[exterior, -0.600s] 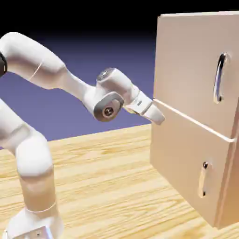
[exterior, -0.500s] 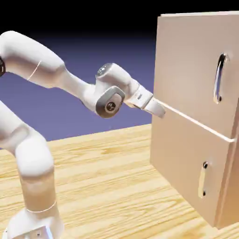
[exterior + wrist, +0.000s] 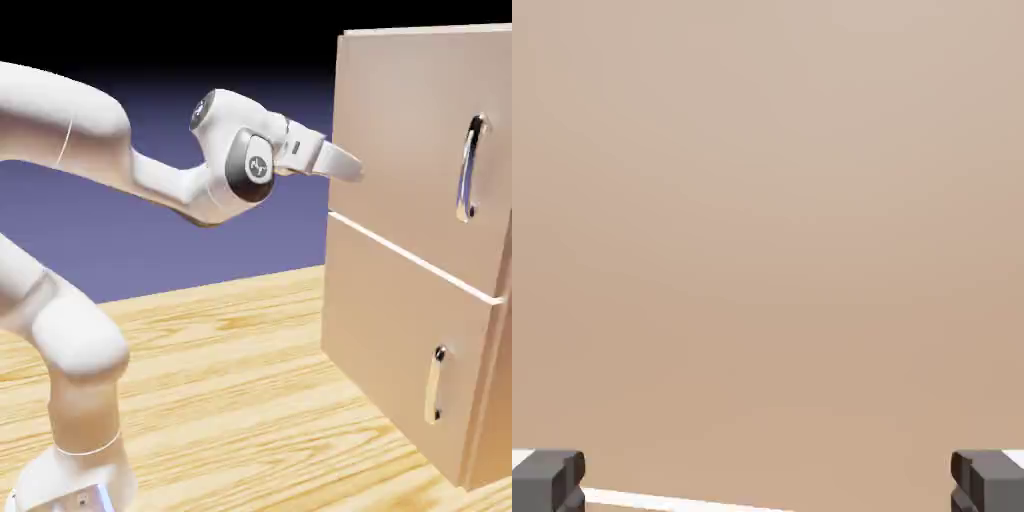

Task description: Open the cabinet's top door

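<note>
The cabinet (image 3: 410, 330) of pale beige-pink wood stands at the exterior view's right. Its top door (image 3: 400, 130) carries a long curved silver handle (image 3: 470, 165) near its right edge and looks flush with the cabinet front. My gripper (image 3: 348, 165) points at the top door's left part, well left of the handle, close to or at the panel. In the hand view the door's wood (image 3: 768, 220) fills the picture, and the two grey fingertips (image 3: 547, 480) sit far apart at the bottom corners with nothing between them, so my gripper (image 3: 768, 482) is open.
The lower door (image 3: 400, 350) with its shorter handle (image 3: 436, 385) sits under the seam (image 3: 410, 258) between the doors. The cabinet stands on a light wooden table (image 3: 250, 380). My white arm (image 3: 60, 300) rises at the left.
My hand has risen from the seam between the doors to the top door's height and now points more level at the panel. The doors have not moved.
</note>
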Action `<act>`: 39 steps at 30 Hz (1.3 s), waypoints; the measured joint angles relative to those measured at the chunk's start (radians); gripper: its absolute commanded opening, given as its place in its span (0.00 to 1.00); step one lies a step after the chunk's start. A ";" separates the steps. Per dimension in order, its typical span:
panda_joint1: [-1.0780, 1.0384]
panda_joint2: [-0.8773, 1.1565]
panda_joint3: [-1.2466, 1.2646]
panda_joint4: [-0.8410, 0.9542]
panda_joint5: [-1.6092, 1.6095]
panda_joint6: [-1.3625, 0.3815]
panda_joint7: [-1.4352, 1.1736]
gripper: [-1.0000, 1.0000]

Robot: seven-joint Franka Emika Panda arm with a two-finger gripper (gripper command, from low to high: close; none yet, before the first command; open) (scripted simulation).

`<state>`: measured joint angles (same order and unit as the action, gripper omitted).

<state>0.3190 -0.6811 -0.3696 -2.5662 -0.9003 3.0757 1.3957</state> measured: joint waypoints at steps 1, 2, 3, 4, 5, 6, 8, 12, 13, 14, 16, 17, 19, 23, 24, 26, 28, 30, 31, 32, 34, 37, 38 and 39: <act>0.015 -0.005 -0.018 0.012 -0.043 0.002 0.032 0.50; 0.030 -0.011 -0.036 0.024 -0.087 0.004 0.063 0.50; 0.045 -0.016 -0.054 0.035 -0.130 0.006 0.095 0.50; 0.059 -0.021 -0.071 0.047 -0.174 0.007 0.127 0.50; 0.074 -0.027 -0.089 0.059 -0.217 0.009 0.158 0.50; 0.089 -0.032 -0.107 0.071 -0.261 0.011 0.190 0.50; 0.119 -0.043 -0.143 0.094 -0.348 0.015 0.253 0.50; 0.178 -0.064 -0.214 0.141 -0.522 0.022 0.380 0.50; 0.193 -0.070 -0.232 0.153 -0.565 0.024 0.411 0.50; 0.208 -0.075 -0.250 0.165 -0.609 0.026 0.443 0.50; 0.237 -0.086 -0.286 0.188 -0.696 0.030 0.506 0.50; 0.252 -0.091 -0.304 0.200 -0.739 0.032 0.538 0.50; 0.282 -0.102 -0.339 0.224 -0.826 0.036 0.601 0.50; 0.341 -0.123 -0.411 0.271 -1.000 0.043 0.728 0.50; 0.356 -0.129 -0.429 0.283 -1.044 0.045 0.759 0.50; 0.386 -0.140 -0.464 0.306 -1.131 0.049 0.822 0.50; 0.415 -0.150 -0.500 0.330 -1.218 0.052 0.886 0.50; 0.445 -0.161 -0.536 0.353 -1.305 0.056 0.949 0.50; 0.460 -0.166 -0.554 0.365 -1.348 0.058 0.981 0.50; 0.475 -0.172 -0.571 0.377 -1.392 0.060 1.012 0.50; 0.504 -0.183 -0.607 0.400 -1.479 0.064 1.075 0.50; 0.549 -0.199 -0.661 0.436 -1.609 0.069 1.170 0.50; 0.564 -0.204 -0.679 0.448 -1.653 0.071 1.202 0.50; 0.579 -0.209 -0.696 0.459 -1.696 0.073 1.234 0.50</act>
<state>0.8976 -0.8904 -1.0661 -2.1068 -2.5967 3.1486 2.6293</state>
